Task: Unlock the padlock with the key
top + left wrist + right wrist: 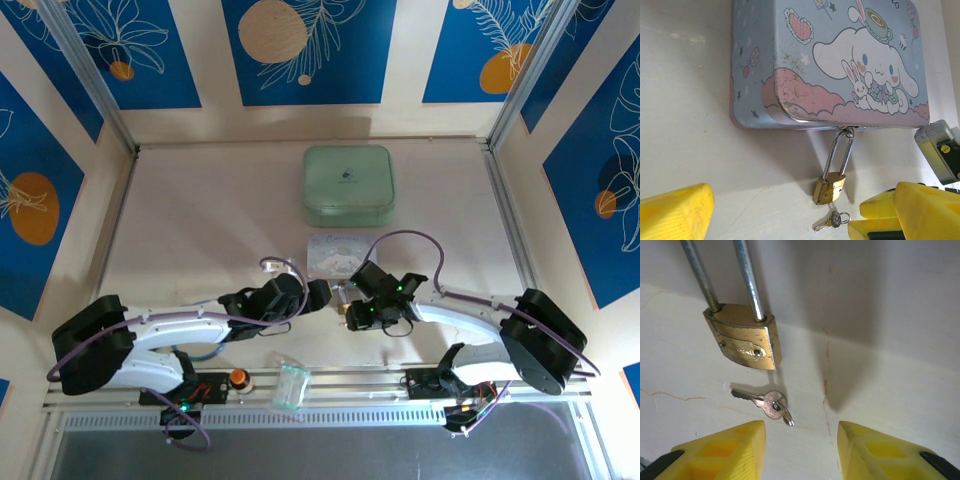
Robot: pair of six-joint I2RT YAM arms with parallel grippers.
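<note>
Between the two wrists: I see the padlock (829, 186) lying on the white table (200, 220), its brass body on the surface and its long silver shackle running up to the front edge of the cartoon tin (830, 60).
Padlock: in the right wrist view, both shackle legs sit in the padlock (745, 340) body, so I read it as locked; the keyhole face is turned toward that camera.
Key: the key (762, 402) lies flat on the table just beside the padlock body, apart from it and not in the keyhole, blade pointing left in the right wrist view, with a small ring on its head. I see the key (831, 220) low in the left wrist view too.
Right gripper: the right gripper (802, 450) has its yellow fingers apart with bare table between them and nothing held; the key lies just ahead of the gap, nearer the left-hand fingertip.
Left gripper: the left gripper (790, 215) stands wide and empty, padlock and key between its fingers and toward the right-hand one.
Edges: the tin's rim overhangs the shackle and casts shadow on the table.
Open room: bare table lies to the left of the tin; a green case (348, 185) sits just behind the tin.
</note>
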